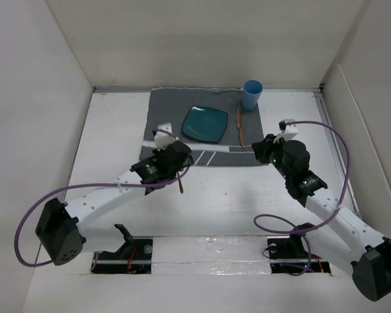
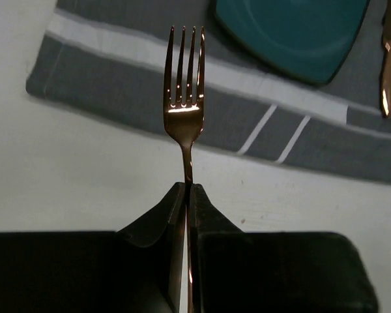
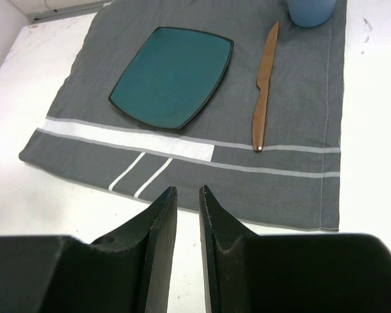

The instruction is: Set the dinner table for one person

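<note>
left fingers [image 2: 173,208] clamped on copper fork [image 2: 184,98], by the mat's near-left corner | white tabletop [image 1: 234,189] under everything | grey placemat [image 1: 166,111] far side, teal plate [image 1: 205,124] on it, knife [image 1: 240,127] just right, blue cup [image 1: 252,94] far-right corner | right fingers [image 3: 159,215] a sliver apart, empty

- One white table [image 1: 234,202].
- One grey placemat [image 1: 166,111] with white stripes.
- One teal square plate [image 1: 205,124].
- One blue cup [image 1: 251,94].
- One copper knife [image 1: 240,127].
- One copper fork [image 2: 184,98].
- Two robot arms: the left arm [image 1: 104,199] and the right arm [image 1: 339,222].
</note>
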Action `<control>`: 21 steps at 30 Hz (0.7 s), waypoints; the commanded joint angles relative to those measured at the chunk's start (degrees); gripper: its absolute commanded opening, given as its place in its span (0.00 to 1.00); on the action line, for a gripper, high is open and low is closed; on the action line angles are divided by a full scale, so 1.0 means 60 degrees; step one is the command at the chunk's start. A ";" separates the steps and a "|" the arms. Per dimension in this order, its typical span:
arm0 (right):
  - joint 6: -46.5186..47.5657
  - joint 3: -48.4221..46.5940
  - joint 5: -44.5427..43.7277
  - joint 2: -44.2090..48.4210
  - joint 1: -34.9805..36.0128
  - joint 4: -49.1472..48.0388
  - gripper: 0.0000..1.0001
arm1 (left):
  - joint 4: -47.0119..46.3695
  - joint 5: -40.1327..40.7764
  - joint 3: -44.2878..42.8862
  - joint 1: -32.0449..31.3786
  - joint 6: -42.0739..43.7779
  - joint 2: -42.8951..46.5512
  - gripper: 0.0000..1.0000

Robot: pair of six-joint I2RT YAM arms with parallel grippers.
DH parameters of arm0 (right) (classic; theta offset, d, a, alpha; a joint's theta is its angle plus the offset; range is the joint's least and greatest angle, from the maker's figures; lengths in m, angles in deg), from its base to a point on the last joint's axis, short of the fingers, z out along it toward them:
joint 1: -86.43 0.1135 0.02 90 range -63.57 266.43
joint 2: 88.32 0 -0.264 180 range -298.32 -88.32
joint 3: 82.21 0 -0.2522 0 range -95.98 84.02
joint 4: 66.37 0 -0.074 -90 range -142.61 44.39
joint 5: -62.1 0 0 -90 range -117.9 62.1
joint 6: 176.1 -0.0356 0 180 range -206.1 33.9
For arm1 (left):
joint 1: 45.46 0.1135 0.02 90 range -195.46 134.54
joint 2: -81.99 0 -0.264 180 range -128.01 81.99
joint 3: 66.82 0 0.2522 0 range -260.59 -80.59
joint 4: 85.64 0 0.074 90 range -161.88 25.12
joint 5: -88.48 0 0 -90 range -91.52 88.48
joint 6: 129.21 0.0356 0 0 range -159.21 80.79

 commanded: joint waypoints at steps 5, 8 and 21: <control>-0.0038 -0.0091 -0.0340 0.0036 -0.0080 -0.0387 0.26 | -0.2283 -0.2866 -0.1882 0.3405 0.4399 -0.1009 0.00; -0.0038 -0.0178 -0.0237 0.0035 -0.0167 -0.0213 0.26 | -0.2283 -0.2826 -0.3202 0.3772 0.5544 -0.2459 0.00; 0.0049 -0.0222 -0.0208 -0.0155 -0.0167 -0.0198 0.26 | -0.2736 -0.2650 -0.5621 0.4491 0.7218 -0.6680 0.00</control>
